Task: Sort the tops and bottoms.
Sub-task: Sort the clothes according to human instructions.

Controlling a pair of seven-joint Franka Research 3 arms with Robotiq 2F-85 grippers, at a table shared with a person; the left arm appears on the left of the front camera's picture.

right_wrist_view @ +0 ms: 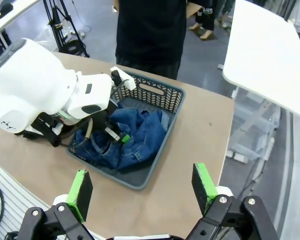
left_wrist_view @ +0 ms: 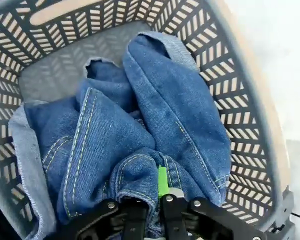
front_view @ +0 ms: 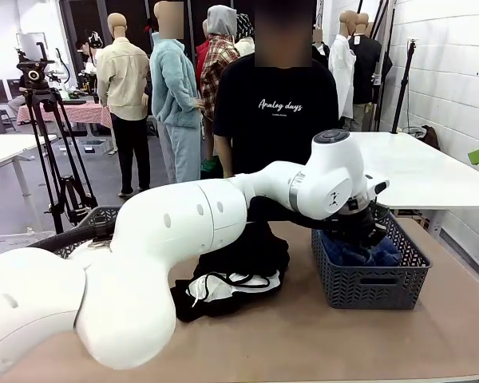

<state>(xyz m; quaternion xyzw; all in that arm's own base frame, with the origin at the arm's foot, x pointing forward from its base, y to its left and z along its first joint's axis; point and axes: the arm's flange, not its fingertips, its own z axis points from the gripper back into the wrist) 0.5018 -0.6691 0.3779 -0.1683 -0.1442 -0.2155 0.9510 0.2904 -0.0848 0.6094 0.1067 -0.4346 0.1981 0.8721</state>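
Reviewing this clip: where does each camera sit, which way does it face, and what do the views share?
Front view: fixed on the robot's side, faces across the table at the person; the left arm reaches across to the basket.
Left wrist view: on the left wrist, looks down into the basket; the left tool is shut on the jeans.
Right wrist view: on the right wrist, looks down at the basket; the open right tool shows below.
Shared by all: basket and jeans.

Crumpled blue denim jeans (left_wrist_view: 155, 125) lie heaped inside the grey plastic lattice basket (front_view: 371, 291) on the bench's right side, one fold pinched in the left tool (left_wrist_view: 150, 202). A black garment with white trim (front_view: 227, 283) lies bunched on the bench beside that basket.
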